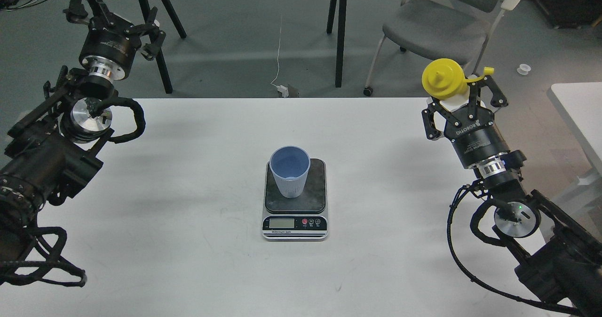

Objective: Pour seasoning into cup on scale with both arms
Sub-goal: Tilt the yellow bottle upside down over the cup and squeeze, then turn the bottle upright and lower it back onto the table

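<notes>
The light-blue cup [289, 170] stands upright on the dark plate of the scale [316, 199] at the middle of the white table. My right gripper [463, 103] is shut on the yellow seasoning bottle [443, 78], held upright above the table's far right; its nozzle points up and its tethered cap hangs to the right. The bottle's lower body is hidden by the fingers. My left gripper [110, 18] is open and empty, raised beyond the table's far left corner. Both grippers are far from the cup.
The white table [188, 241] spans the view. A grey chair [432, 27] stands behind at the right, black table legs [341, 30] behind the middle. A second white table's corner [581, 110] is at the right edge. A white cable lies on the floor.
</notes>
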Controlling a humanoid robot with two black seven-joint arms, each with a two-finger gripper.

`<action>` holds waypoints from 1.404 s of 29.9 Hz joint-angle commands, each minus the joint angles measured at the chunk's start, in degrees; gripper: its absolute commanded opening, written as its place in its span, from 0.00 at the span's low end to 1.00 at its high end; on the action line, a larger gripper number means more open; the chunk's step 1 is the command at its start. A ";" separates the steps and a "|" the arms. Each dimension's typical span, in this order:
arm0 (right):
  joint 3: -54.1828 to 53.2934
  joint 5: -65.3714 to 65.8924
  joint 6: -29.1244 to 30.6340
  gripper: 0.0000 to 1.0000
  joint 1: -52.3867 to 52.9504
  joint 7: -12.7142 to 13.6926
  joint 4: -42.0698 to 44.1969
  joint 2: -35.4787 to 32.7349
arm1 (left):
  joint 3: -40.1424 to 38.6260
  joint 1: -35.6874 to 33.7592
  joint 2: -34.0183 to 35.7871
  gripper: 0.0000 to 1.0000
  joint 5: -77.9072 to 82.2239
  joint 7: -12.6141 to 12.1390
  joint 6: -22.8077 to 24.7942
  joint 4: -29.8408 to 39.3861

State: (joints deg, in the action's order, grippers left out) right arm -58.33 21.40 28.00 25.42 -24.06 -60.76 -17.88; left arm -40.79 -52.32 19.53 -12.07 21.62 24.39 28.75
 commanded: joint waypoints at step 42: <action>36.89 68.63 -37.67 0.38 28.81 -0.19 9.00 10.15 | -2.72 3.01 0.69 0.99 -0.50 0.09 1.09 -0.09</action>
State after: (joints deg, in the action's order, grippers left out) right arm -19.33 94.95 -10.26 54.49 -24.21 -51.82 -7.70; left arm -43.46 -49.22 20.22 -12.51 21.70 25.50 28.66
